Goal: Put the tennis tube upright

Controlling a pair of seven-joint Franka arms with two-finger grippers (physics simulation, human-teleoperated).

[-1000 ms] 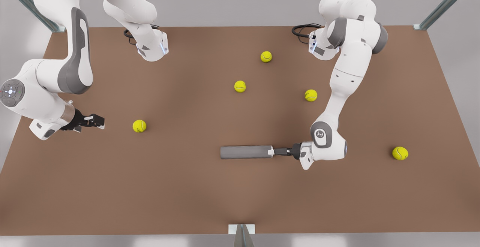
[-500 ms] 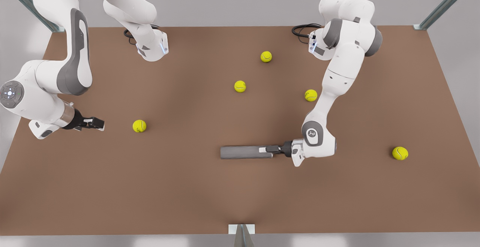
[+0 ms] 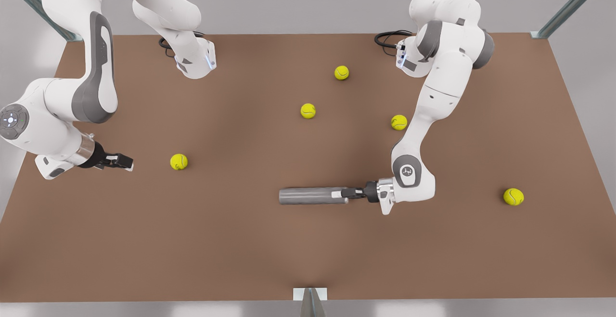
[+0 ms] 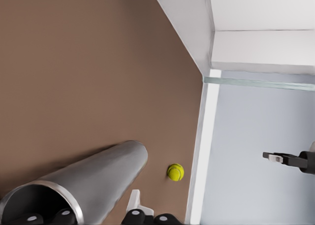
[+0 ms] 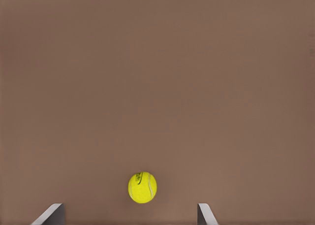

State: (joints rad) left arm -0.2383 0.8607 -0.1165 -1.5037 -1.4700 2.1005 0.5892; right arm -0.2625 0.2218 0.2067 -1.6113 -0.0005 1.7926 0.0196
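The right gripper [image 3: 126, 162] hangs near the surface's [image 3: 240, 249] left edge in the front view, its jaws wide apart and holding nothing. A yellow-green tennis ball [image 3: 178, 161] lies just in front of it. The matte grey cylindrical tennis tube [image 3: 313, 196] lies flat on its side, a little toward the near edge from the middle of the surface. Its silvery-rimmed open end [image 4: 42, 193] points to the front view's right. There the left gripper [image 3: 339, 194] holds the tube's wall at this end, one finger inside and one outside. Four more tennis balls lie scattered toward the far and right edges.
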